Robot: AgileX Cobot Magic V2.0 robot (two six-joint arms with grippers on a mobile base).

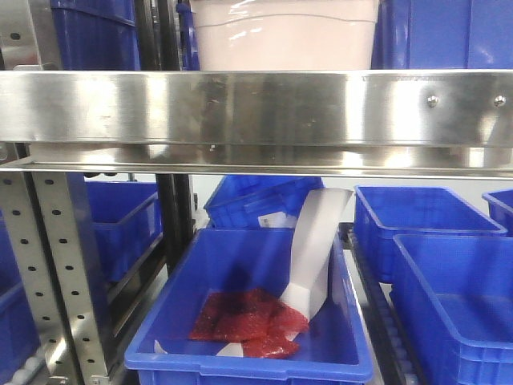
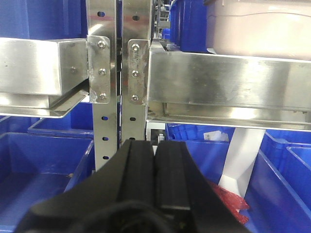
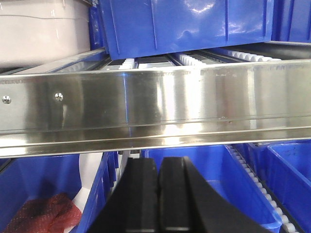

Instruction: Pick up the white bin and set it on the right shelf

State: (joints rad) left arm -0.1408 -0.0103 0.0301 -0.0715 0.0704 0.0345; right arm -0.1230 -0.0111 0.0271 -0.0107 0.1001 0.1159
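Observation:
The white bin (image 1: pixel 284 36), a pale beige-pink tub, stands on the right shelf behind its shiny steel front rail (image 1: pixel 256 108). It also shows in the left wrist view (image 2: pixel 262 29) at upper right and in the right wrist view (image 3: pixel 41 31) at upper left. The rail shows in the left wrist view (image 2: pixel 228 85) and in the right wrist view (image 3: pixel 160 107). My left gripper (image 2: pixel 155 144) is shut and empty, below the rail by the perforated uprights (image 2: pixel 119 73). My right gripper (image 3: pixel 157 161) is shut and empty, just under the rail. Neither touches the bin.
Blue crates (image 1: pixel 96 32) flank the bin on the shelf. Below, a blue crate (image 1: pixel 256 321) holds red mesh bags (image 1: pixel 248 321) and a white scoop (image 1: pixel 317 249). More blue crates (image 1: pixel 453 297) stand to the right. A second steel shelf rail (image 2: pixel 41 73) is left of the uprights.

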